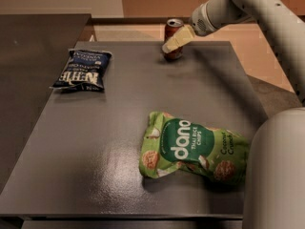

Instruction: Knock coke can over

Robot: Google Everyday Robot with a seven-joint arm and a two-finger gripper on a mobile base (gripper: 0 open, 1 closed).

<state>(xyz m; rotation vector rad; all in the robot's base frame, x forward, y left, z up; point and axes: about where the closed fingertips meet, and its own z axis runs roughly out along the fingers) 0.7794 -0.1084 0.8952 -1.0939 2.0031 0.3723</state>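
Crossing in front of the one upright can, the claw hides its middle; whether the claw is spread or pressed together cannot be told. Two snack bags lie on the table: a blue bag left of the claw and a green bag well below it.

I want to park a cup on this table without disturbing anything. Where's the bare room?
The widest bare patch is the table's near-left, below the blue chip bag and left of the green chip bag. Another strip runs mid-table between the two bags. It is crowded at the far edge, where the gripper is at the coke can.
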